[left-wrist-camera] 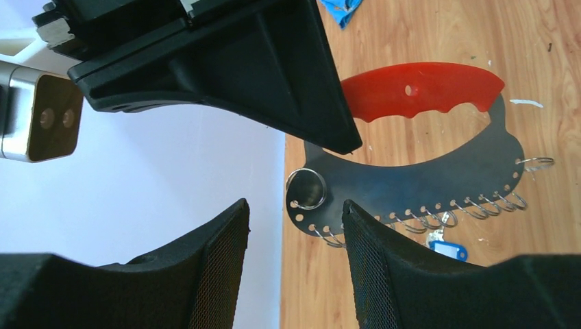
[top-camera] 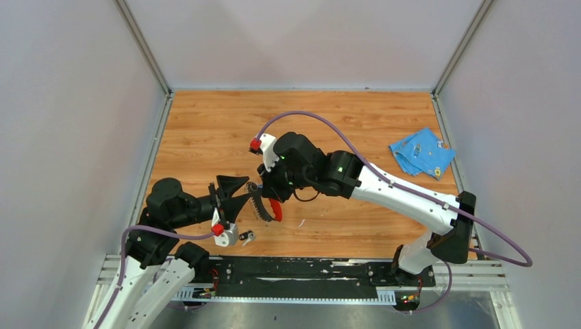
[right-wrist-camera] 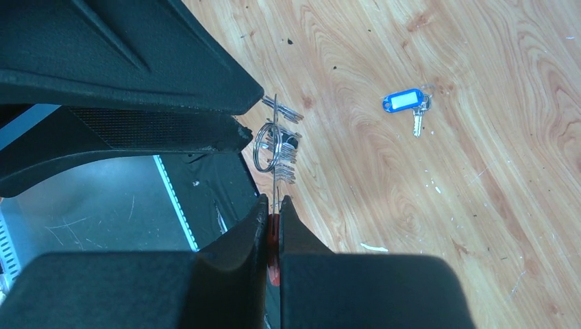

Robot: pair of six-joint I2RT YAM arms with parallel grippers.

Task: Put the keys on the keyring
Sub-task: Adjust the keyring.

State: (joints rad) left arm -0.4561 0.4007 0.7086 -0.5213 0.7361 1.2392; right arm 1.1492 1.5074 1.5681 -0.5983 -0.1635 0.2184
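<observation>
The keyring [left-wrist-camera: 425, 178] is held off the table [top-camera: 342, 123], its red end clamped in our right gripper [right-wrist-camera: 273, 205]. Our left gripper [left-wrist-camera: 294, 205] stands open around its ring end. We see the blue key [right-wrist-camera: 404, 103] and black key [top-camera: 245, 236] lying loose below.

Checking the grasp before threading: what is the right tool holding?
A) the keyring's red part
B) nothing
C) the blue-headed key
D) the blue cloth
A: in the right wrist view, the red part of the keyring is pinched between the shut fingers of the right tool.
</observation>
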